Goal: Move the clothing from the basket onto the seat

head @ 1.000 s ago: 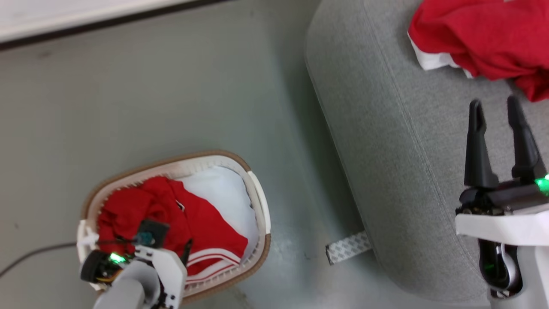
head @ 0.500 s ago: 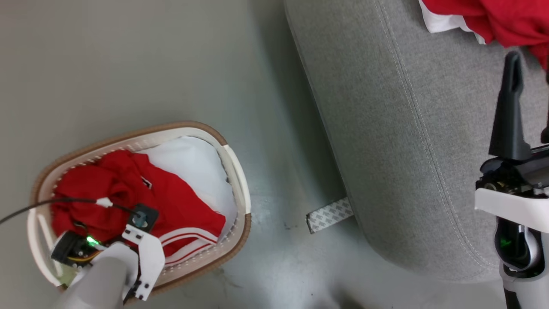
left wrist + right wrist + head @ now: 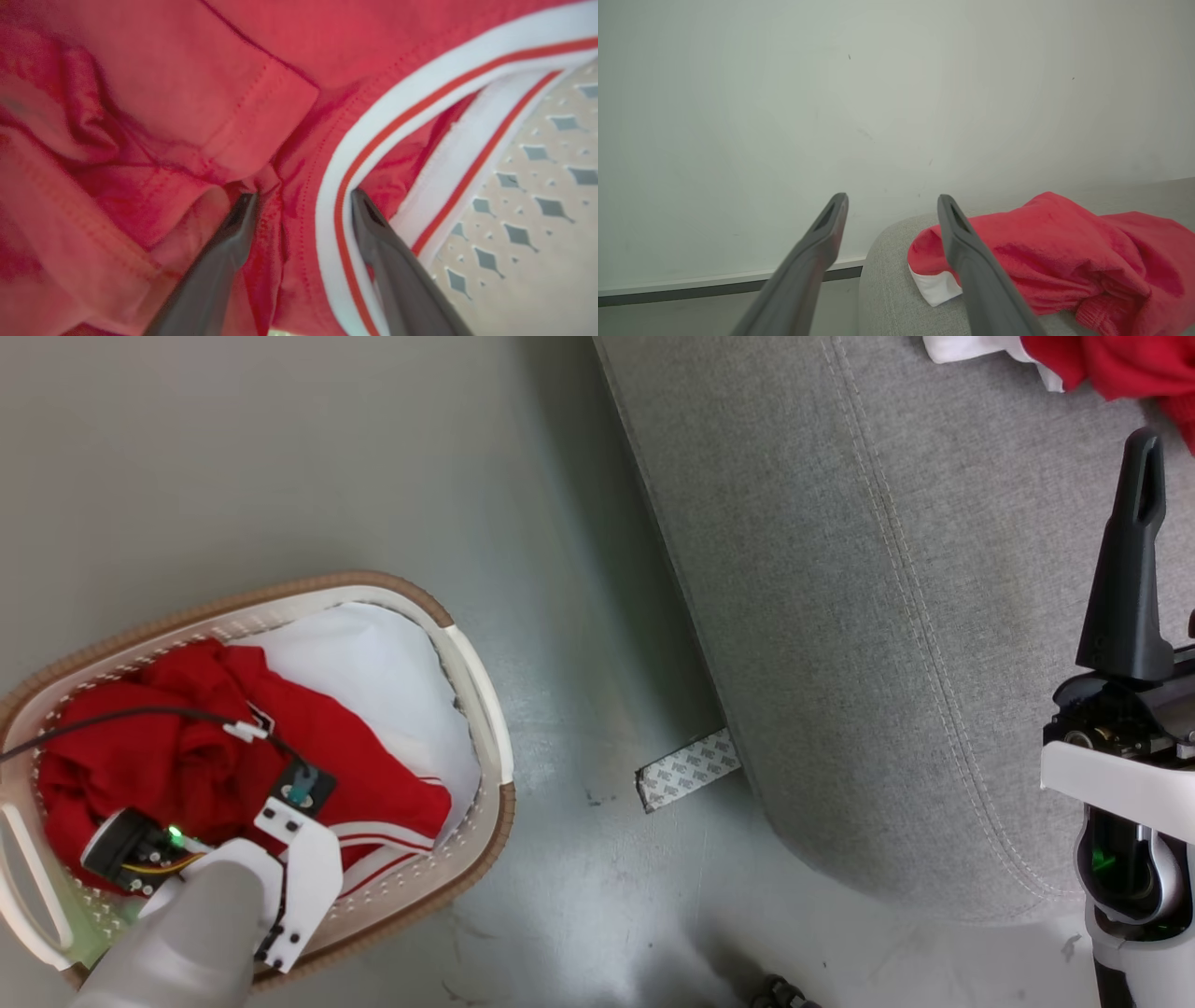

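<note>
In the head view the task looks part done. One red garment (image 3: 1111,359) with white trim lies on the grey seat (image 3: 887,616) at the top right, and the rest of the clothing (image 3: 168,756) is heaped in the basket (image 3: 471,681) on the floor (image 3: 327,457), to the left of the seat and well apart from it. The pale left forearm (image 3: 177,933) reaches down into the basket, with a thin black cable (image 3: 112,717) draped across the red heap. A plain white cloth (image 3: 373,653) lies beside and partly under the heap and could, I judge, get pinched along with it. A patterned strip (image 3: 689,770) lies on the floor at the foot of the seat, clear of the path. One dark finger (image 3: 1130,569) of the right arm stands over the seat. In the left wrist view the left gripper (image 3: 303,198) has its fingers spread, the tips pressing into the red fabric on either side of a fold and the striped hem (image 3: 458,65). They have not yet pinched, and the perforated basket wall is close on one side. In the right wrist view the right gripper (image 3: 892,200) is spread and empty, hovering over the seat near the delivered garment, with a bare wall (image 3: 831,93) behind. What is left is to clench, lift and carry the heap across.
</note>
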`<state>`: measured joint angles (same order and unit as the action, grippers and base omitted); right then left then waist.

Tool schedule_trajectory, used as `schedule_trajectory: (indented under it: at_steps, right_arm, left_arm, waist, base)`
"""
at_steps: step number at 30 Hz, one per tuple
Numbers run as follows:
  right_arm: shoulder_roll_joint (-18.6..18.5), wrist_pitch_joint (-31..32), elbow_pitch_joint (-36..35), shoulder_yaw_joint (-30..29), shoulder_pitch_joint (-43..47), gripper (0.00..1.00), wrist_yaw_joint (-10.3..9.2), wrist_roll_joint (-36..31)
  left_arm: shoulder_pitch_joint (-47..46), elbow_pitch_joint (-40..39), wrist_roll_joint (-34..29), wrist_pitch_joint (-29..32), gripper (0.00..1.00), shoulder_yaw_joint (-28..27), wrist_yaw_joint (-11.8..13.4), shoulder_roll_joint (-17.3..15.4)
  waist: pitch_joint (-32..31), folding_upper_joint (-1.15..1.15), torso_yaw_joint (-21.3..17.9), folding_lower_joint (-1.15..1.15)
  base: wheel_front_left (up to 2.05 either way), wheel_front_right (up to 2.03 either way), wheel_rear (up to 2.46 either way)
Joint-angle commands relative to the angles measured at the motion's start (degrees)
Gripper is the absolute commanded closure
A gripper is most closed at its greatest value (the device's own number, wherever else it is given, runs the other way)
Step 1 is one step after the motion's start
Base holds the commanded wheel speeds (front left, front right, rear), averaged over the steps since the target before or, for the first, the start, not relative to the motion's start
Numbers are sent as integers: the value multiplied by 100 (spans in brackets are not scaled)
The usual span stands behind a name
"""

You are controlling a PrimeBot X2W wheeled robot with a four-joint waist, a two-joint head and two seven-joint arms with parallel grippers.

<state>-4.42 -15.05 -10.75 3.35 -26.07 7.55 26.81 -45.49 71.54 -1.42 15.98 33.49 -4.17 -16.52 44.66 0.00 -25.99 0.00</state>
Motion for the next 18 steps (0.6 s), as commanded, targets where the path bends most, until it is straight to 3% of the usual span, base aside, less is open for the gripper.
schedule_trajectory:
  at_steps: [1, 3, 4, 6, 18]
  right_arm:
    - [13, -16, -13, -9, -92, 0, -13, 19]
    - [17, -16, -5, -13, -95, 0, -13, 15]
    - [17, -16, 3, -12, -93, 0, -13, 9]
    - [21, -16, 18, -12, -97, 0, -13, -7]
    - [-29, -16, 105, 58, -93, 0, -13, -100]
  left_arm:
    - [-19, 74, -80, 101, 0, 26, 57, -82]
    - [-50, 117, -48, 283, 0, 44, 57, -92]
    - [-57, 130, -40, 331, 24, 59, 46, -100]
    - [-77, 126, -18, 260, 100, 76, 55, -111]
    - [41, 111, 382, -576, 100, -36, -164, 44]
  waist:
    - [42, 0, -13, 0]
    - [74, 0, -16, 0]
    - [82, 0, -15, 0]
    - [88, 0, -9, 0]
    - [-372, 0, 150, 0]
  base:
    - [0, 0, 0]
    - [0, 0, 0]
    - [0, 0, 0]
    - [0, 0, 0]
    - [0, 0, 0]
